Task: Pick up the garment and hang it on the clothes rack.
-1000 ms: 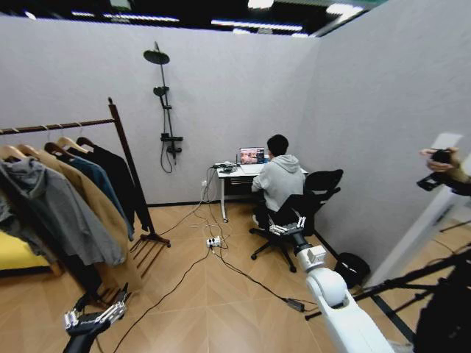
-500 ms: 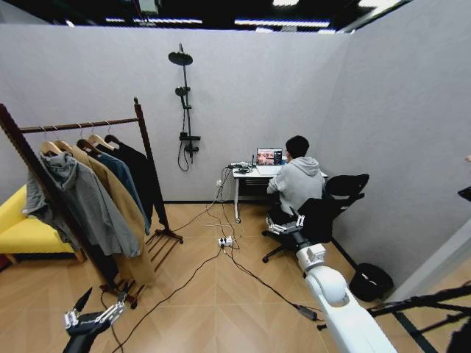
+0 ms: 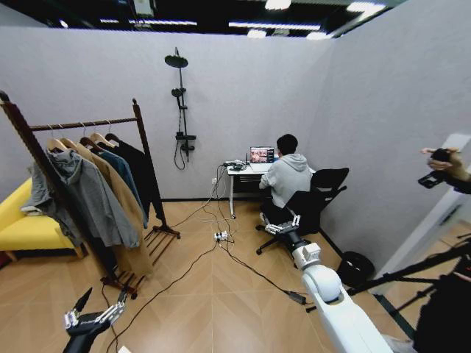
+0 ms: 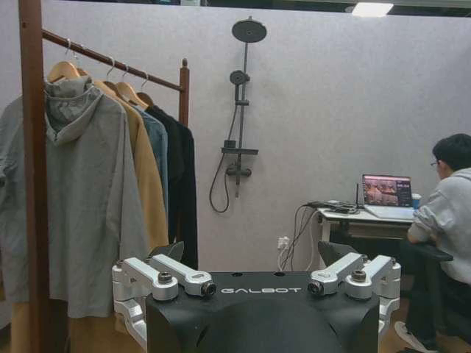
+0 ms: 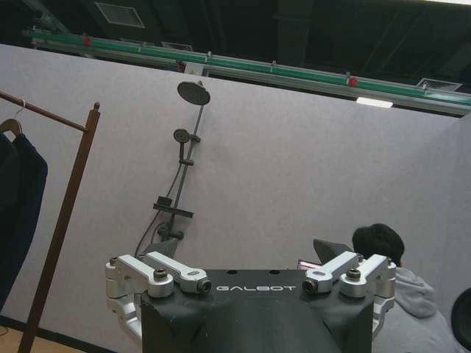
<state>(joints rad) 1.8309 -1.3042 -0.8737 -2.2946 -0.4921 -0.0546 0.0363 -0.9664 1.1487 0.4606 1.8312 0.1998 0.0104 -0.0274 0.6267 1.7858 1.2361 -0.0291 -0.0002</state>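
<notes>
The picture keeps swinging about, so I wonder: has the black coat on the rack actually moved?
No. The black coat still hangs last on the clothes rack, right beside its far post. The whole room shifted together, so it was the camera that turned.

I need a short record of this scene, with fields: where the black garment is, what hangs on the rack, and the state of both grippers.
garment: black garment already hangs on the rail, last in the row, nearest the far post
clothes rack: clothes rack stands at the robot's left
other clothes: grey hoodie, tan coat, blue jacket
left gripper: left gripper open, empty, held low
right gripper: right gripper open, empty, held out forward
</notes>
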